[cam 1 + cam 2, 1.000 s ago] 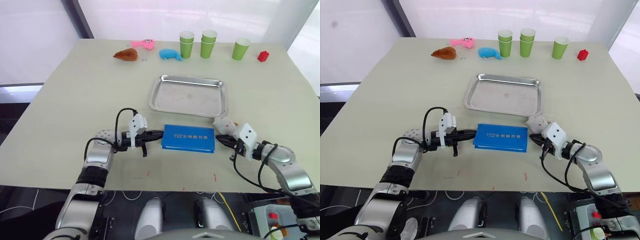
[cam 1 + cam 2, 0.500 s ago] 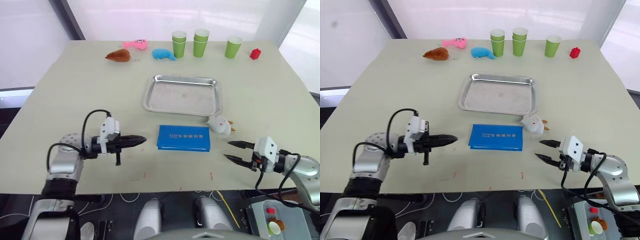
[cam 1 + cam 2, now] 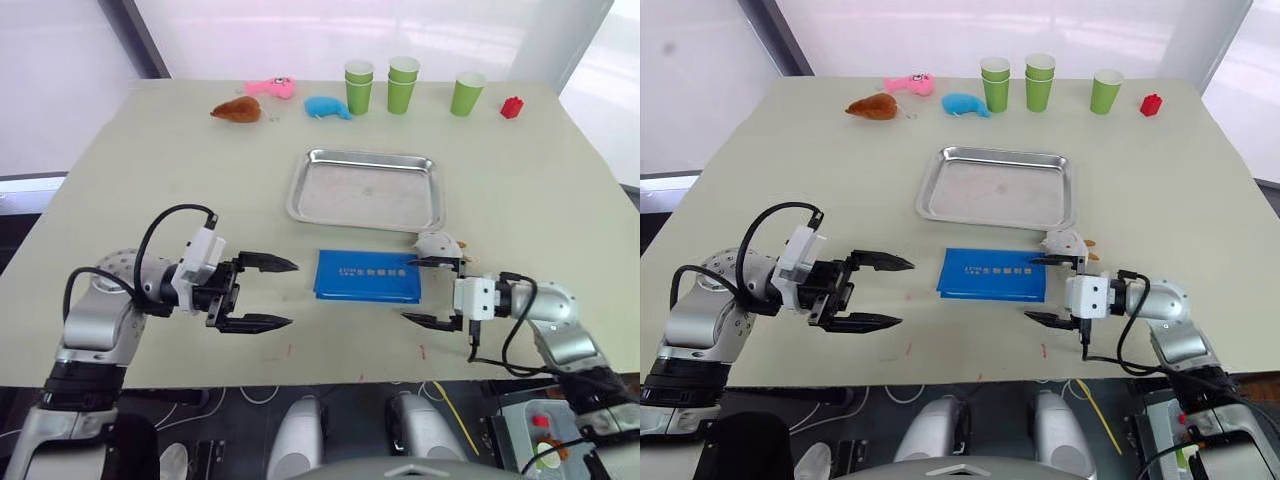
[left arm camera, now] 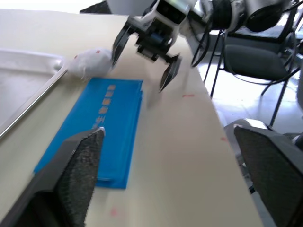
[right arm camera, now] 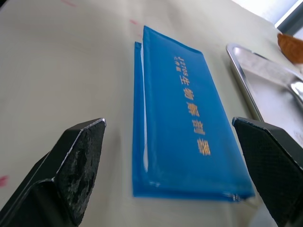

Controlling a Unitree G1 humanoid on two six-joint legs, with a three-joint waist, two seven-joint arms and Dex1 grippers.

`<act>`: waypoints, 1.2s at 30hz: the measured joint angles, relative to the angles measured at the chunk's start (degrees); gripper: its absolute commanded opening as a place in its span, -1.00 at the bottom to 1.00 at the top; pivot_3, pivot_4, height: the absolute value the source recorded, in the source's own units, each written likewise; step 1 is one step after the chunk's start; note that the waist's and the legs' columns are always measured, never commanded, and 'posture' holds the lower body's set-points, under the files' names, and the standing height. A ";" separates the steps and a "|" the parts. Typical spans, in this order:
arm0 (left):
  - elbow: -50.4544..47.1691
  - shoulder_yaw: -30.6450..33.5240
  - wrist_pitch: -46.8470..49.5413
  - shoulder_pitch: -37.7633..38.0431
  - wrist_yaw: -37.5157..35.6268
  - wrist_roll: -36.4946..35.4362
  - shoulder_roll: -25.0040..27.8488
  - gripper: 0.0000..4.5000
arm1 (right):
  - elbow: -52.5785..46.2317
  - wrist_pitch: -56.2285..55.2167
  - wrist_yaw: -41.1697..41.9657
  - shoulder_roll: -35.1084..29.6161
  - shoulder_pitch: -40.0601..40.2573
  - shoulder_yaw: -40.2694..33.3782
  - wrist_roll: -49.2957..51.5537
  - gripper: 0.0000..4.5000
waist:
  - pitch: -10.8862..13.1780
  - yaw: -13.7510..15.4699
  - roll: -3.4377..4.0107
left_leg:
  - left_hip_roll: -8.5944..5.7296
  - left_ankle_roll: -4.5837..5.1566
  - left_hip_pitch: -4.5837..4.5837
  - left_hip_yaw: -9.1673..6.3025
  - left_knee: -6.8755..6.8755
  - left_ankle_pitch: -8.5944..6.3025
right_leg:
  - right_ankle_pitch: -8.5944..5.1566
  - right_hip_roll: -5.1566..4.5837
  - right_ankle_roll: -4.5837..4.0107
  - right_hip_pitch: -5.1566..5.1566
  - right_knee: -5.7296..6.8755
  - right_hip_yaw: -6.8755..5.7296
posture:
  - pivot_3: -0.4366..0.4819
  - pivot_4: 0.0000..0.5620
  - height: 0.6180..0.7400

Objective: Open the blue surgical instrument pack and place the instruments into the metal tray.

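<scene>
Head view: the closed blue pack (image 3: 368, 276) lies flat on the table (image 3: 140, 170), the empty metal tray (image 3: 366, 189) at its 12 o'clock. The left claw (image 3: 258, 293) at 9 o'clock and the right claw (image 3: 432, 291) at 3 o'clock both gape wide, holding nothing.

Wrist views: the pack lies beyond each claw's spread fingers.

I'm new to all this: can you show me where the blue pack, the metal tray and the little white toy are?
blue surgical instrument pack (image 3: 367, 276), left eye view, middle of cover.
metal tray (image 3: 366, 191), left eye view, bare floor.
white plush toy (image 3: 437, 245), left eye view, its body.
</scene>
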 measured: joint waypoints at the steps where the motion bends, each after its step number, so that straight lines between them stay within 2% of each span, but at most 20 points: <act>1: -0.46 -0.01 0.37 0.00 -0.02 -0.35 0.16 0.98 | 1.62 -1.40 -0.24 0.03 -1.00 0.26 -1.02 1.00 | 0.01 0.02 -0.01 | 0.00 0.00 0.00 0.02 0.00 0.00 | 0.00 -0.01 0.00 0.00 0.00 0.00 | -0.05 -0.47 1.00; 2: -0.79 0.00 0.79 0.02 -0.02 -0.80 0.31 0.98 | 3.73 -3.41 -0.84 0.05 -2.27 0.68 -2.25 1.00 | 0.01 0.01 0.00 | -0.01 0.00 0.00 0.02 0.00 0.00 | 0.00 -0.02 0.00 0.00 0.00 0.01 | -0.05 -0.47 1.00; 6: -1.17 0.00 1.24 0.00 -0.01 -1.01 0.33 1.00 | 7.56 -6.21 -2.08 0.35 -4.88 1.63 -3.78 0.57 | 0.01 -0.09 0.00 | 0.01 0.00 0.01 0.00 0.00 0.00 | 0.00 0.00 -0.01 0.00 0.01 0.00 | -0.05 -0.47 1.00; 7: -1.19 0.00 1.27 -0.10 0.04 -1.02 0.32 1.00 | 8.57 -6.69 -2.16 0.35 -5.51 2.32 -4.07 0.26 | 0.01 -0.11 0.00 | 0.01 0.00 0.01 0.01 0.00 0.00 | 0.00 0.00 -0.02 0.00 0.01 0.01 | -0.05 -0.47 1.00; 8: -1.21 0.00 1.27 -0.14 0.07 -1.02 0.32 1.00 | 8.96 -6.92 -2.19 0.35 -5.61 2.51 -4.23 0.17 | 0.01 -0.10 -0.01 | 0.01 0.00 0.01 0.01 0.00 0.00 | 0.00 0.00 -0.01 0.00 0.01 0.01 | -0.05 -0.47 1.00; 10: -1.23 0.00 1.28 -0.17 0.16 -1.02 0.31 1.00 | 10.12 -7.65 -2.33 0.33 -5.97 3.10 -5.00 -0.24 | 0.01 -0.10 -0.01 | 0.01 0.00 0.01 0.02 0.01 0.00 | 0.00 -0.01 -0.01 0.00 0.01 0.02 | -0.05 -0.47 1.00; 11: -1.27 -0.01 1.30 -0.17 0.26 -1.02 0.27 1.00 | 10.82 -8.13 -2.41 0.31 -6.21 3.53 -5.38 -0.30 | 0.01 -0.10 -0.01 | 0.01 0.00 0.01 0.02 0.01 0.00 | 0.00 -0.01 -0.01 0.00 0.01 0.02 | -0.05 -0.47 1.00; 12: -1.28 -0.01 1.30 -0.17 0.26 -1.02 0.26 1.00 | 10.90 -8.22 -2.42 0.31 -6.25 3.60 -5.42 -0.55 | 0.01 -0.11 -0.01 | 0.01 0.00 0.01 0.02 0.01 0.00 | 0.00 -0.01 -0.01 0.00 0.01 0.02 | -0.05 -0.47 1.00; 15: -1.69 -0.01 1.35 -0.24 0.58 -1.02 0.02 1.00 | 11.33 -8.54 -2.36 0.30 -6.60 4.11 -5.28 -0.99 | 0.01 -0.12 -0.01 | 0.01 0.00 0.02 0.02 0.01 0.00 | 0.01 0.00 -0.02 0.00 0.02 0.02 | -0.05 -0.47 1.00; 24: -1.56 -0.03 -0.27 -1.27 1.54 -0.16 -1.89 1.00 | 8.41 -3.21 2.10 -0.62 -5.42 4.40 0.64 -0.99 | 0.01 0.04 -0.01 | 0.01 0.00 0.01 0.01 0.01 0.00 | 0.01 -0.01 -0.02 0.00 0.02 0.02 | -0.05 -0.47 1.00; 31: -0.46 -0.42 -2.04 -1.55 1.76 1.46 -2.28 1.00 | -4.29 12.43 8.72 -5.03 -1.22 4.41 9.98 -0.99 | 0.02 0.07 0.01 | 0.01 0.00 0.01 0.00 0.01 0.00 | 0.01 -0.01 -0.02 0.00 0.03 0.02 | -0.05 -0.47 1.00; 32: -0.45 -0.53 -2.36 -1.48 1.77 1.55 -2.36 1.00 | -10.32 20.91 10.81 -8.02 0.79 4.35 14.72 -0.99 | 0.02 0.15 0.01 | 0.01 0.00 0.00 -0.01 0.01 0.00 | 0.01 -0.01 -0.02 0.00 0.02 0.01 | -0.05 -0.47 1.00; 33: -0.45 -0.53 -2.40 -1.46 1.77 1.56 -2.36 1.00 | -10.79 21.77 11.09 -8.34 0.84 4.31 15.16 -0.99 | 0.02 0.16 0.00 | 0.01 0.00 0.00 -0.02 0.02 0.00 | 0.01 -0.01 -0.02 0.01 0.02 0.00 | -0.05 -0.47 1.00; 36: -0.45 -1.15 -2.73 -1.33 1.70 1.74 -2.41 1.00 | -16.22 34.90 11.63 -11.25 0.48 3.79 21.32 -0.99 | 0.03 0.08 0.00 | 0.01 0.00 0.00 -0.01 0.03 0.00 | 0.01 0.00 -0.01 0.00 0.03 0.01 | -0.05 -0.47 1.00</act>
